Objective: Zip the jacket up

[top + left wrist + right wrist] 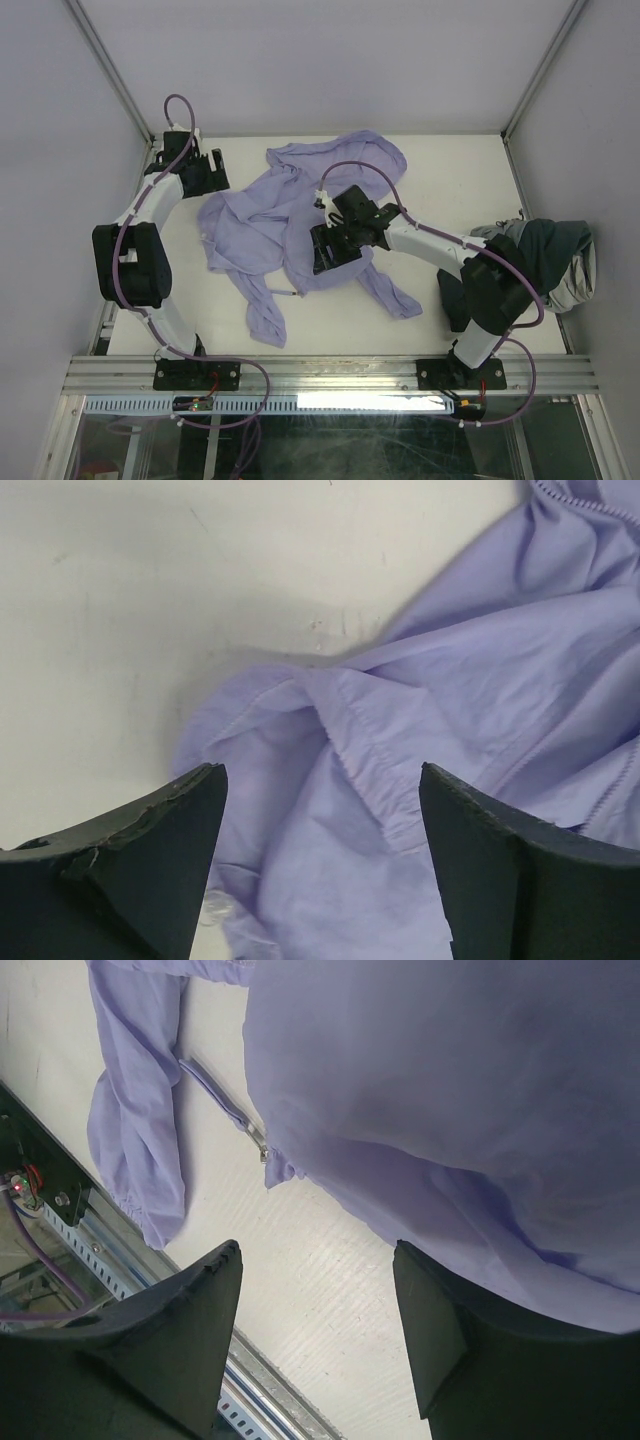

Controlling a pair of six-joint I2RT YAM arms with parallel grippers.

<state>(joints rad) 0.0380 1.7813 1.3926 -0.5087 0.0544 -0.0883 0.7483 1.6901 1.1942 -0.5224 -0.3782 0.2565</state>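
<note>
Both pairs of jaws stand released, with nothing between them. The left gripper [320, 780] hangs over a hemmed fold at the rim of the one jacket [290, 205], with bare table [450, 170] beside the fold. The right gripper [318, 1260] hangs over the jacket's lower edge, where one loose zipper end [255, 1140] lies on the tabletop just beside a sleeve [135, 1130]. The lavender jacket lies crumpled and spread open across the middle of the table, between the two arms, one sleeve trailing toward the near rail [330, 372]. Bare tabletop shows along the far edge and to the right of the jacket. One dark garment [555, 255] is bunched at the table's right edge, well apart from the jacket and close beside the right arm's elbow.
</note>
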